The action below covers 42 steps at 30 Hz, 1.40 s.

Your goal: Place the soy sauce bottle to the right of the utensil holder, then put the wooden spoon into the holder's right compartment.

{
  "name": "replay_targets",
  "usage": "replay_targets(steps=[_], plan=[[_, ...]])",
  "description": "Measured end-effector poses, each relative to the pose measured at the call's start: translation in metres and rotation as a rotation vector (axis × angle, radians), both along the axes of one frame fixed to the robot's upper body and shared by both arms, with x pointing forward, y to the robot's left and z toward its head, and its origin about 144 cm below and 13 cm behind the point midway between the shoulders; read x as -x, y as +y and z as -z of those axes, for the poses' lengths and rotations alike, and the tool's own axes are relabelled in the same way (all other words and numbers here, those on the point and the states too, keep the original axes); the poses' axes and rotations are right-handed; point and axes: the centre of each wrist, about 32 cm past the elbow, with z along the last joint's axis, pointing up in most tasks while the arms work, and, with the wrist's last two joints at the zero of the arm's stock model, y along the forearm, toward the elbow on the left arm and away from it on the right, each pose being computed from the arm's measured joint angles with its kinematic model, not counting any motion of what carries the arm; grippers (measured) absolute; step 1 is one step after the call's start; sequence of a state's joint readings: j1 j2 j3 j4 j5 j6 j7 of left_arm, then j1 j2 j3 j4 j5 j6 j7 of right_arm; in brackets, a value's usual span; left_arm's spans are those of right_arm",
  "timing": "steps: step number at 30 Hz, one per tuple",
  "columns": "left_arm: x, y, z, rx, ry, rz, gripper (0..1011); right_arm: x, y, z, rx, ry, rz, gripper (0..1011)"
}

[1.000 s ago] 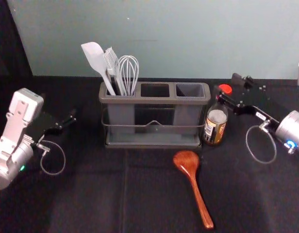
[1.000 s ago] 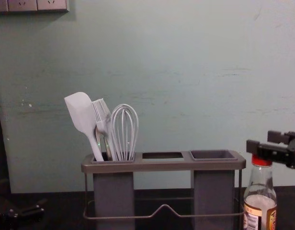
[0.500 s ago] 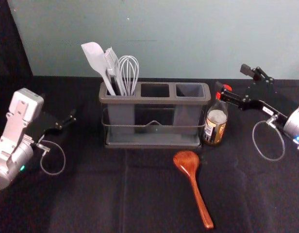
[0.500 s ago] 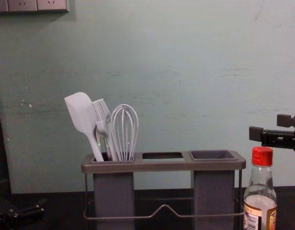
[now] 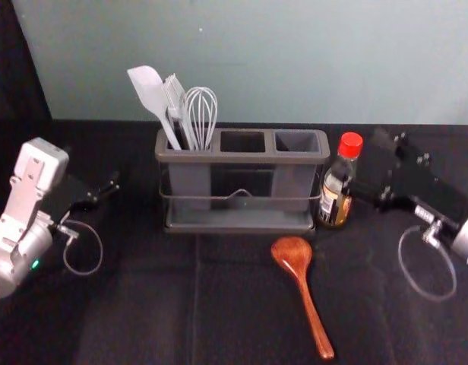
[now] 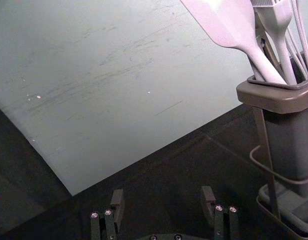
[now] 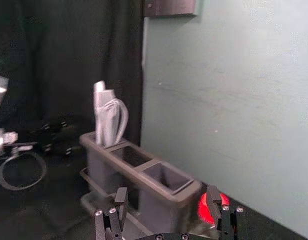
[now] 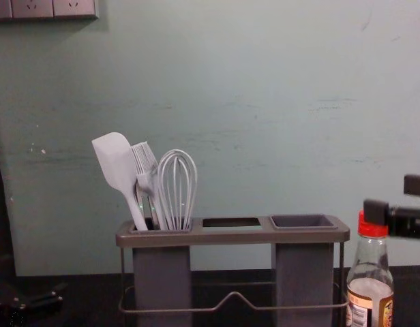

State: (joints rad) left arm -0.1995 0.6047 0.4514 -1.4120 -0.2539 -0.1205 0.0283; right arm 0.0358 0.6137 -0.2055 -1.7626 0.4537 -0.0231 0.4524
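Reading holder first: utensil holder [image 5: 241, 157] mid-table, right compartment [image 5: 297, 141] free. Left gripper [image 6: 162, 192] parked off left, wide. Right gripper [image 7: 167, 194] wide too, by soy sauce bottle [image 5: 335, 205], upright just right of holder. Wooden spoon [image 5: 305, 290] in front: bowl toward holder, handle robotward, slanting right. It's left and robotward of right gripper, the nearer one; clear bottle, then pinch across handle.

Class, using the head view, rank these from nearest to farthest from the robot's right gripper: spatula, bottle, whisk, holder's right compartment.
From the right gripper:
1. Bottle: just right of the holder.
2. Right compartment: the holder's near end, beside the bottle.
3. Whisk: in the left compartment.
4. Spatula: same compartment, leaning farther left.
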Motion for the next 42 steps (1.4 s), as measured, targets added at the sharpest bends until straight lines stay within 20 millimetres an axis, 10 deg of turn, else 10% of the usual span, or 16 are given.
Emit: replay_targets(steps=[13,42], plan=[[0.0,0.0,0.0,0.0,0.0,0.0,1005,0.037,0.021,0.023,0.085,0.035,-0.055,1000],[0.0,0.0,0.0,0.0,0.0,0.0,1005,0.045,0.03,0.052,0.075,0.073,-0.04,1000]])
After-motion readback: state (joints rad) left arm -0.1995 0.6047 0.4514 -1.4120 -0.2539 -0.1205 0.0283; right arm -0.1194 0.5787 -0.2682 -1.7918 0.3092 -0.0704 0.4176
